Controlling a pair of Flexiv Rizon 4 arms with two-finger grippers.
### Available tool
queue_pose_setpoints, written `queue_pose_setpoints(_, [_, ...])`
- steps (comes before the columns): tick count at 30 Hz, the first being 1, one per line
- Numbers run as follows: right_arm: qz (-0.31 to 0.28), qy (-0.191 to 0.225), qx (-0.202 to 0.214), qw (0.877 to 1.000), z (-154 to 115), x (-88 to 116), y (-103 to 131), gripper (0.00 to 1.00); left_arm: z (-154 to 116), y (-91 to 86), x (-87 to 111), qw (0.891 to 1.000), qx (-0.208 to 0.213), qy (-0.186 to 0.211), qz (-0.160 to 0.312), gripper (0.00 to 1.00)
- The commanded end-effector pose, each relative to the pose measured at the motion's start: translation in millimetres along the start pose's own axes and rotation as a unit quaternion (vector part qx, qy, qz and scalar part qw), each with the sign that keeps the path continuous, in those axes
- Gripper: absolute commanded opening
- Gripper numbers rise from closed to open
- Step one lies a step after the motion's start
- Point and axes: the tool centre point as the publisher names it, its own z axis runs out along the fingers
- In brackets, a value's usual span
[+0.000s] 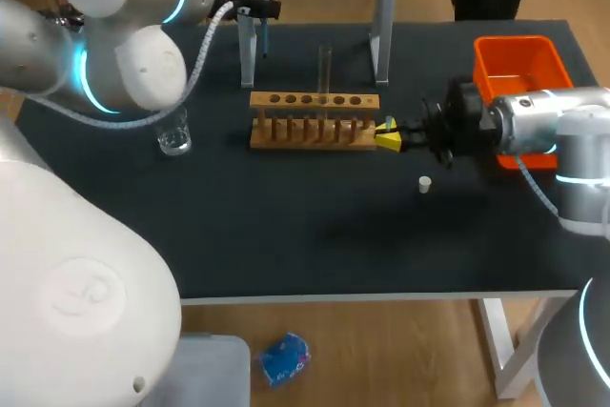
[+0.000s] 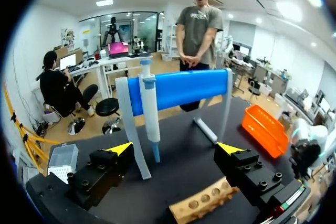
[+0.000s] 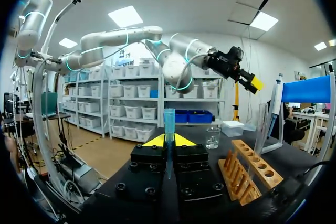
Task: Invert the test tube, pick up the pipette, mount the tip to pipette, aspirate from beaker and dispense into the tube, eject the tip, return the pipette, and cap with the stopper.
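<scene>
A clear test tube [image 1: 325, 71] stands upright in the wooden rack [image 1: 315, 121]. The blue-and-white pipette [image 2: 149, 111] hangs on the blue-topped stand [image 2: 184, 87]. My left gripper [image 2: 175, 148] is open just in front of it, a finger to each side, touching nothing. My right gripper [image 1: 388, 133] sits at the rack's right end, shut on a pale blue pipette tip [image 3: 169, 121] whose wide end points out past the fingers. The beaker [image 1: 173, 131] stands left of the rack. The white stopper [image 1: 424, 183] lies on the table below my right gripper.
An orange bin [image 1: 519, 69] sits at the back right, behind my right arm. A clear tip box [image 2: 62, 161] stands at the table's left edge. The stand's white legs [image 1: 248, 50] rise just behind the rack.
</scene>
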Motion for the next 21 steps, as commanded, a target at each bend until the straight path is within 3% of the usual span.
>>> queue_pose_setpoints(1, [0.0,0.001,0.0,1.0,-1,0,-1,0.0,31,1.6,0.7,0.992,0.014,-0.124,-0.005,1.0])
queue_pose_setpoints(5, [0.0,0.001,0.0,1.0,-1,0,-1,0.0,36,-6.0,-2.9,0.989,0.024,-0.148,-0.009,1.0])
queue_pose_setpoints(13, [0.0,0.001,0.0,1.0,-1,0,-1,0.0,46,-25.4,-1.1,0.987,0.046,-0.153,-0.004,1.0])
queue_pose_setpoints(21, [0.0,0.001,0.0,1.0,-1,0,-1,0.0,55,-31.8,-7.3,0.983,0.056,-0.172,-0.02,1.0])
